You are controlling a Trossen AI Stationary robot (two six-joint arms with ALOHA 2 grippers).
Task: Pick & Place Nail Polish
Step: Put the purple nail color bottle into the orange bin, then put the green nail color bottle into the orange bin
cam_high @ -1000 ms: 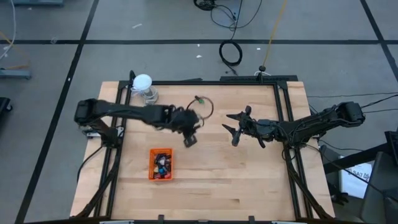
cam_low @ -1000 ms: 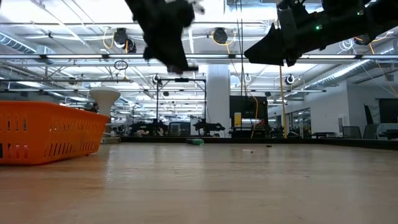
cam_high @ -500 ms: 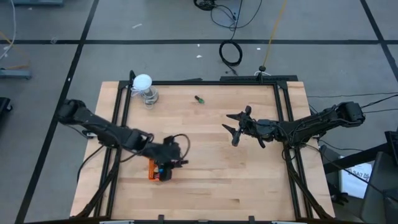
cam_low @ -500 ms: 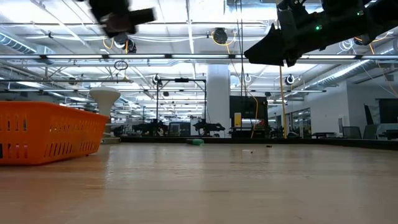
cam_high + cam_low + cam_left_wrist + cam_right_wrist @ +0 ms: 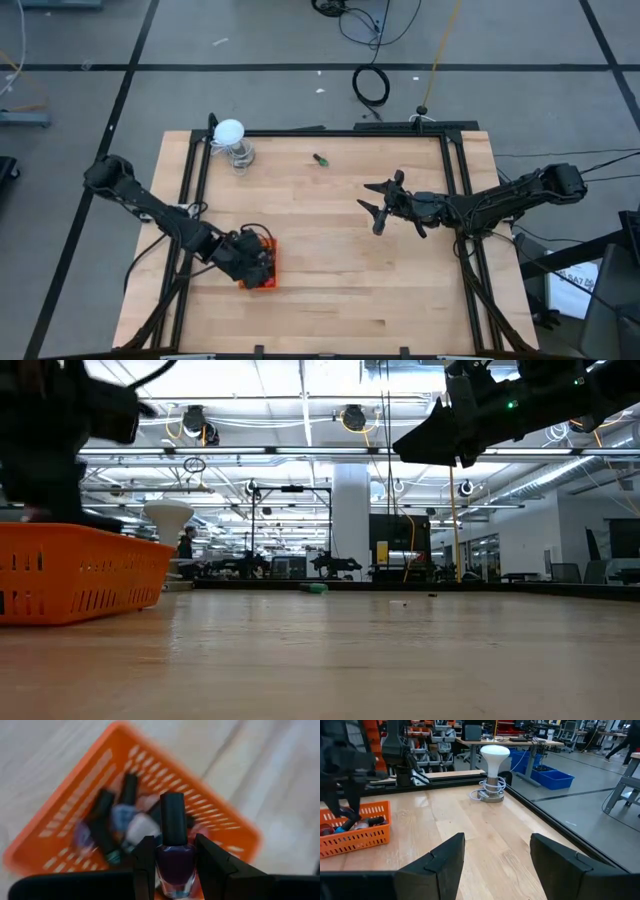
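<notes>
A pale wooden tabletop (image 5: 340, 270) in a black frame stands on a grey floor; behind it lies a wide workshop hall. The left tool (image 5: 172, 862) hangs over the orange basket (image 5: 268, 262) at about seven o'clock, pinching one purple nail polish bottle (image 5: 174, 851) by its body. Roughly five more bottles (image 5: 131, 822) lie blurred in the basket. The right tool (image 5: 377, 205) waits at three o'clock, fingers spread, empty. One green bottle (image 5: 320, 159) lies at twelve o'clock, well to the right of one white bulb (image 5: 230, 133).

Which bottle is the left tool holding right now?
The dark purple bottle with the black cap, upright between the left tool's fingers above the orange tray. The others lie loose in the tray.
</notes>
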